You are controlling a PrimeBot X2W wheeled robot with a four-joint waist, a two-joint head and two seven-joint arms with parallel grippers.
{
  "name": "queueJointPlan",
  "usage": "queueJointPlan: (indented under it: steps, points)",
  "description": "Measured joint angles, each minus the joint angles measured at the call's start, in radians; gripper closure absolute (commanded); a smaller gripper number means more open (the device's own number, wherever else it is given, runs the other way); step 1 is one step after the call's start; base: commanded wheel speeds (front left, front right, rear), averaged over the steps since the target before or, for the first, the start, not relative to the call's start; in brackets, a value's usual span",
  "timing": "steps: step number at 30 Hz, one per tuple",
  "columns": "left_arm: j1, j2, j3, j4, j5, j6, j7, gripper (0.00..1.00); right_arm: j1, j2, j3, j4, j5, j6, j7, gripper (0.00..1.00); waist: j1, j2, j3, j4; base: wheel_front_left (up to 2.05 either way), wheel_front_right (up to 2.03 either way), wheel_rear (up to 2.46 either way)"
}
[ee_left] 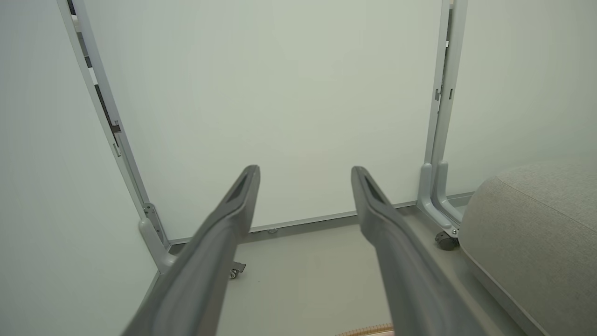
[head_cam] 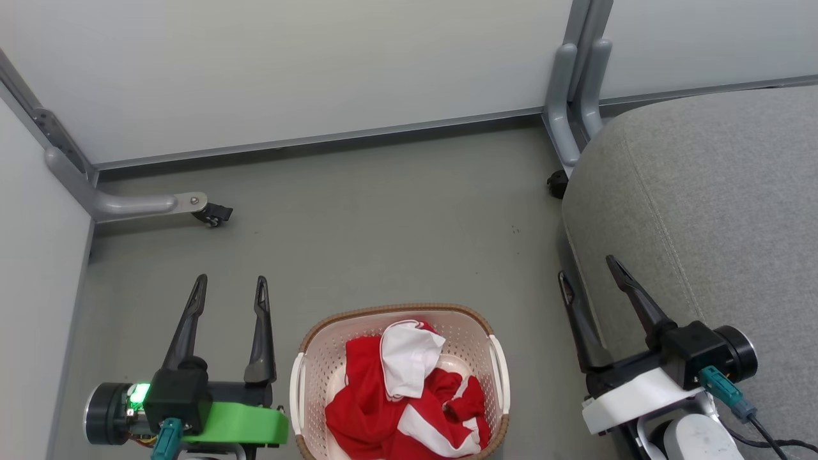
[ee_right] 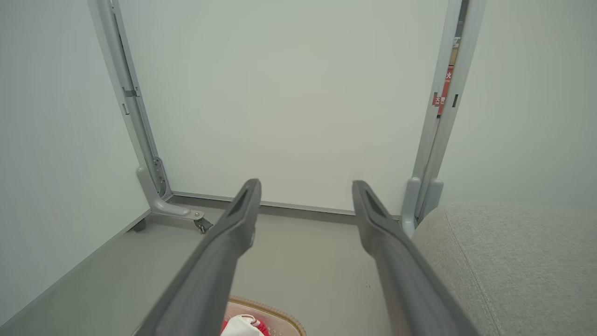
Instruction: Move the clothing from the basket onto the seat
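Clothing (head_cam: 374, 409) of soft red fabric with white panels and stripes lies crumpled inside the cream-white oval plastic basket (head_cam: 470, 338), whose perforated wall carries a brown woven-look rim. A white piece is bunched on top of the heap. The basket stands on the grey floor (head_cam: 383, 211) at the bottom of the head view, between the two grippers. The left gripper (head_cam: 231, 279) hangs just beside the basket's left handle, its two long dark fingers (head_cam: 259, 338) spread apart and empty, tips pointing away from the robot. The right gripper (head_cam: 586, 267) is farther off on the basket's other side, over the edge of the large grey fabric-upholstered seat (head_cam: 703, 191), its fingers likewise spread and empty. Neither gripper touches the clothing. In the right wrist view the basket's rim and the white piece show low between that gripper's fingers.
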Motion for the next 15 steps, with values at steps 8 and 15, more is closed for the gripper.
queueJointPlan:
  steps: [8,15]
  points:
    - [0.007,0.0,-0.004,0.002,0.0,0.0,0.0,0.0,0.005,0.0,0.005,0.006,0.0,0.0,0.0,0.0,0.0,0.0,-0.012,0.0,0.0,0.0,0.0]
    - [0.013,0.0,-0.013,0.021,-0.015,-0.006,0.0,0.0,0.007,0.0,0.003,0.014,0.0,0.0,0.0,0.0,0.0,0.0,-0.008,-0.007,0.0,0.0,0.0]
